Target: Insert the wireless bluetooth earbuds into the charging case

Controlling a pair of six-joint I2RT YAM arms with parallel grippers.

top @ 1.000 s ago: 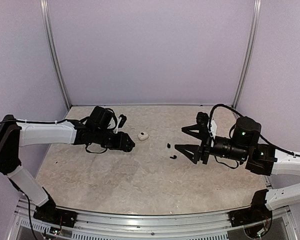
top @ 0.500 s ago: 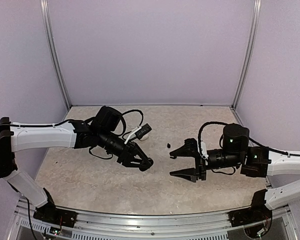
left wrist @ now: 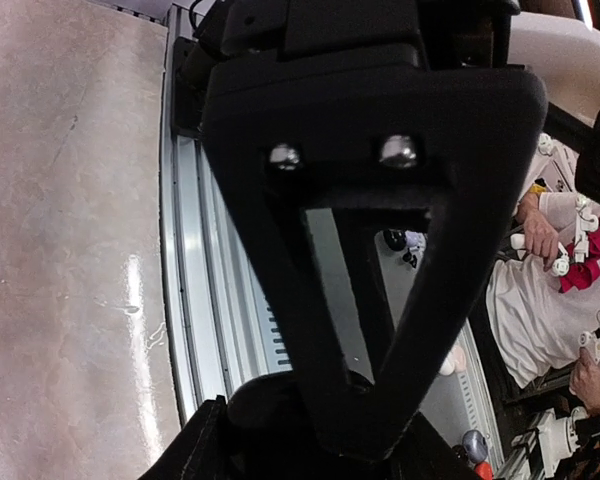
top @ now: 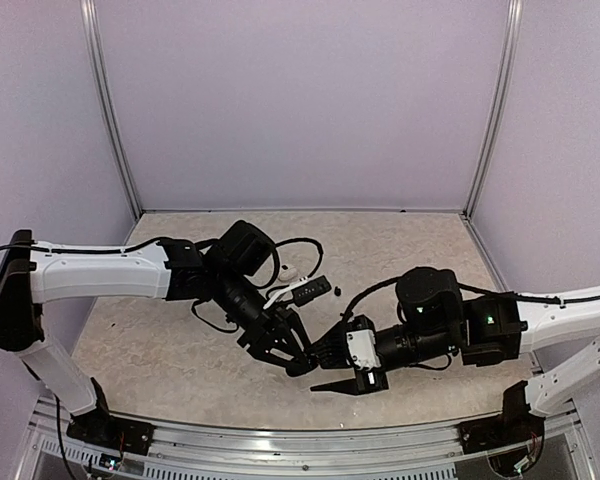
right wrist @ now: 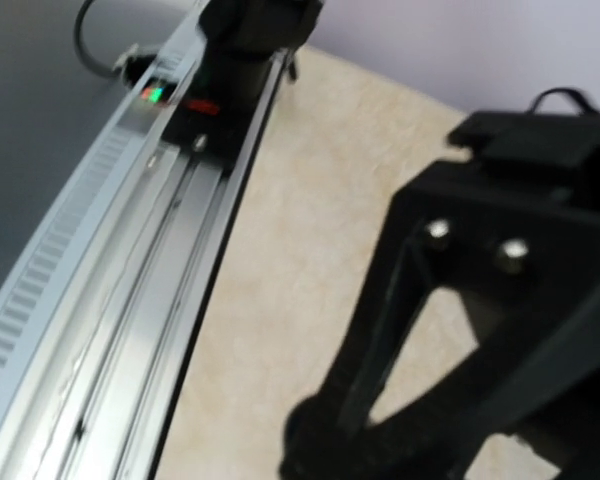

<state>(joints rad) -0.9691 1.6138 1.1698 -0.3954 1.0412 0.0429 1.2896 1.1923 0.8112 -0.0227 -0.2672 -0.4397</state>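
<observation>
My right gripper (top: 316, 371) is partly spread, gripping nothing visible. My left gripper (top: 292, 358): about half open, apparently stopped by something between its fingers.

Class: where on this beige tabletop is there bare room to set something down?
Bare: far right corner by the lilac back wall; near left, below the white left arm. Crowded: centre front, where left pincer and right pincer sit close.

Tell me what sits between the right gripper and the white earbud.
In the top view, the left gripper and its wrist camera lie across the line from the right gripper to the white earbud.
</observation>
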